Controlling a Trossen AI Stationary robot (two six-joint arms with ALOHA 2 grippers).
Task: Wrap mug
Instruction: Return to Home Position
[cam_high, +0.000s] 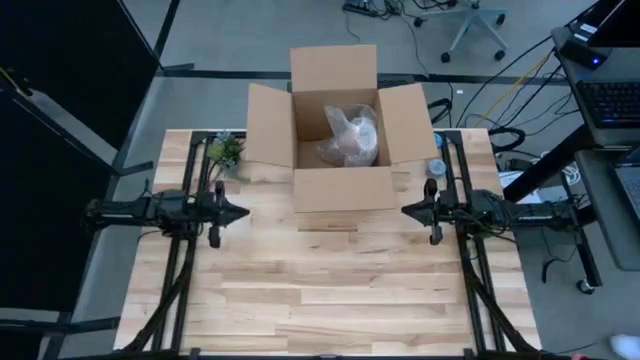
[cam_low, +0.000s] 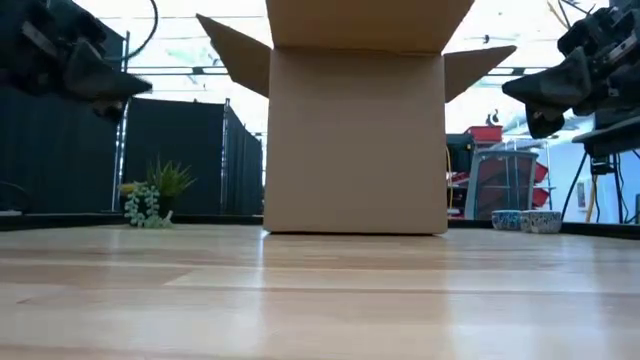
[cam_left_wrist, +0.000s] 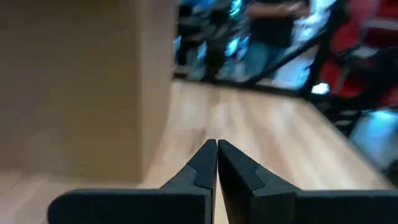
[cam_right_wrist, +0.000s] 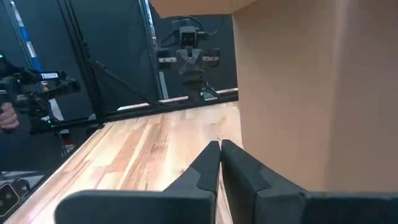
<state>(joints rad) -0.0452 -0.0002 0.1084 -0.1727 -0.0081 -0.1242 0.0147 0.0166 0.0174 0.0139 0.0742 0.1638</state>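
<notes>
From above, the cardboard box (cam_high: 340, 188) stood open at the top middle of the picture, on the far part of the wooden tabletop (cam_high: 330, 290). The wrapped mug (cam_high: 350, 137) lay inside the box, all covered in clear bubble wrap. The left tool (cam_high: 243, 212) was at the left of the picture, and the right tool (cam_high: 405, 210) was at the right. Both pointed in at the box from its two sides, and neither touched it. A small green plant (cam_high: 226, 152) sat just left of the box, and a little bowl (cam_high: 436, 166) sat just right of it. From the low camera, the box filled the middle and hid the mug. The plant was low on the left, and the bowl was low on the right. The two tools hung up high in the top corners, above the tabletop. In the left wrist picture, the left tool's two fingers (cam_left_wrist: 200, 171) were pressed tight together with nothing between them, and the box wall filled the left side. In the right wrist picture, the right tool's fingers (cam_right_wrist: 202, 171) were clenched the same way and held nothing, with the box wall on the right side.
</notes>
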